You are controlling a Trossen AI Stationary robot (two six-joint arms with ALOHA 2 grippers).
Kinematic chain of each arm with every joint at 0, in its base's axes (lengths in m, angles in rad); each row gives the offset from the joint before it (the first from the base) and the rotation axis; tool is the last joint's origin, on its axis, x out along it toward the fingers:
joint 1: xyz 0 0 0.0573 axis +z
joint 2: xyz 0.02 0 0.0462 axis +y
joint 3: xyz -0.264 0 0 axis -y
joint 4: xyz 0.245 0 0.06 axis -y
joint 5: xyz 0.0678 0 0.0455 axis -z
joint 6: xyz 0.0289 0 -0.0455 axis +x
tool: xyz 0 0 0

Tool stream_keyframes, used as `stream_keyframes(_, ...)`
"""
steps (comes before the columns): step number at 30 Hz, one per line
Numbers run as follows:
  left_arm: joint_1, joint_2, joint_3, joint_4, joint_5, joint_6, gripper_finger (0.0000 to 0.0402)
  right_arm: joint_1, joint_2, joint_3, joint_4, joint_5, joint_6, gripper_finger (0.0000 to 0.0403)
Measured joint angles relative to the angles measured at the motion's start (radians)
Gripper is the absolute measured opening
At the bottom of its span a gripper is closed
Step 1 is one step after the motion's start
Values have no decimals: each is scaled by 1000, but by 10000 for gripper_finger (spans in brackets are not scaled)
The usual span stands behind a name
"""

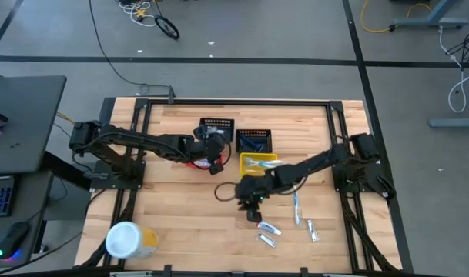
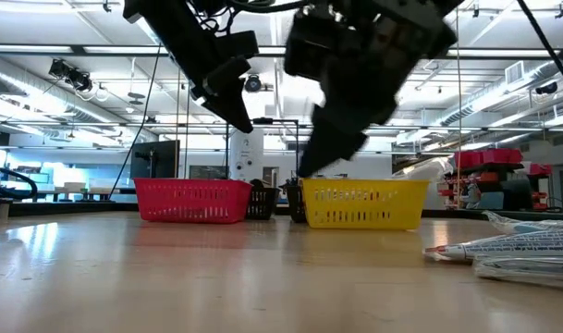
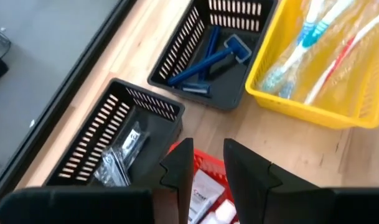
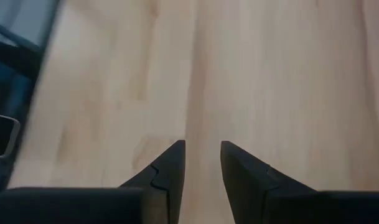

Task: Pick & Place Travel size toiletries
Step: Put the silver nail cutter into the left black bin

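Note:
Several small white tubes [image 1: 269,228] and a slim toothbrush [image 1: 296,208] lie flat on the wooden table near its front right; they also show in the low view [image 2: 507,248]. My right gripper [image 4: 202,155] hovers over bare wood just left of them [image 1: 249,201], fingers a narrow gap apart with nothing between. My left gripper [image 3: 208,165] hangs above the red basket [image 1: 203,161], fingers narrowly apart and empty. White tubes [image 3: 205,196] lie in that red basket below it. Toothbrushes [image 3: 313,43] lie in the yellow basket [image 1: 259,163] and blue razors [image 3: 205,62] in a black basket [image 1: 254,140].
A second black basket [image 1: 216,127] with clear packets [image 3: 124,155] stands behind the red one. A large white-and-yellow canister [image 1: 130,240] stands at the front left corner. Bare wood lies between the baskets and the front edge. The arms nearly meet at mid-table.

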State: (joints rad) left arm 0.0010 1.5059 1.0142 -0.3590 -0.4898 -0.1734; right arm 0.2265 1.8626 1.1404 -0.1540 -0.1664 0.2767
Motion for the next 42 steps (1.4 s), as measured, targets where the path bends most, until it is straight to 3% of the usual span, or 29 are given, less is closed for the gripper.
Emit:
stream_keyframes(6, 0, 0, 0, -2, 10, 4, 96, 77, -67, 0, -171, 97, 213, 109)
stream_keyframes(14, 0, 0, 0, 9, 10, -8, 96, 186, -183, 0, -472, 247, 351, 109)
stream_keyframes(25, 0, 0, 0, 14, 13, -30, 96, 292, -172, 0, -567, 485, 353, 109)
stream_keyframes(30, -1, -3, 0, -41, 26, -26, 96, 295, -172, 0, -611, 506, 416, 109)
stream_keyframes(33, 0, -59, -2, -127, 9, -54, 95, 295, -172, 0, -629, 497, 479, 109)
stream_keyframes(38, 0, -255, -2, -260, -43, -83, 91, 297, -172, 0, -624, 488, 501, 109)
stream_keyframes(42, 1, -408, -28, -286, -58, -81, 84, 291, -173, 0, -623, 599, 486, 109)
